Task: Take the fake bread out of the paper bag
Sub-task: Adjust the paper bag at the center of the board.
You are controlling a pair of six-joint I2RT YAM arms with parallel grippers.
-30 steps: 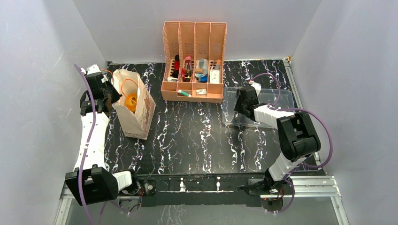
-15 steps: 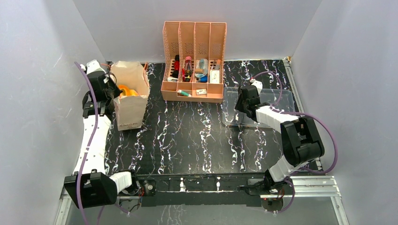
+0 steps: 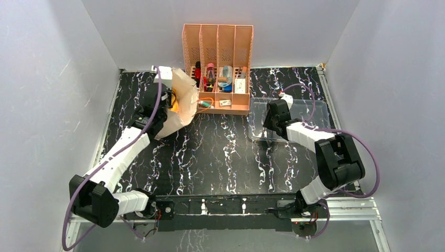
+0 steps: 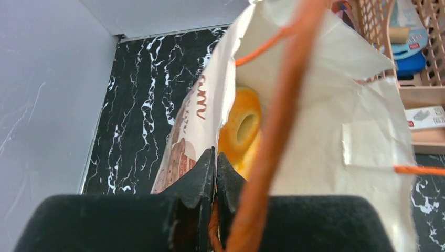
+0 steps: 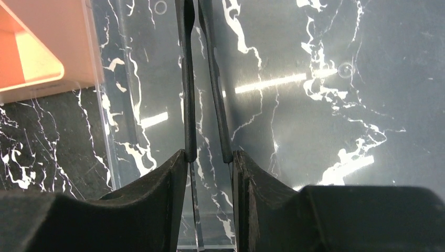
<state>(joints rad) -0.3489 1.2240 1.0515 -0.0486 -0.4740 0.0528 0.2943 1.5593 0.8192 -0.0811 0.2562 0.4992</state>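
1. The table (image 3: 210, 152) is glossy black with white marble-like veins.
2. The right gripper (image 5: 197, 21) hangs over the clear, hard plastic tray (image 5: 315, 131) at the right of the table. Its thin black fingers stand a narrow slit apart. A fine clear edge runs into the gap, and I cannot tell whether they pinch it.
3. The left gripper (image 4: 215, 157) is pressed fully closed on the rim of the paper bag (image 4: 325, 105), with a thin orange cord handle (image 4: 283, 79) running up past its fingers.
4. The bag is matte cream paper, creased and folded. One face carries a reddish-brown printed picture. In the top view it is tipped over, its long axis slanting from near-left to far-right. I cannot tell whether it touches the table.
5. In the left wrist view the bag's open mouth faces the camera. A smooth golden-brown ring of fake bread (image 4: 241, 121) sits inside against the printed wall, its hole turned toward the mouth.
6. Just beyond the bag stands a peach plastic file organizer (image 3: 216, 68) with perforated walls and four upright slots.
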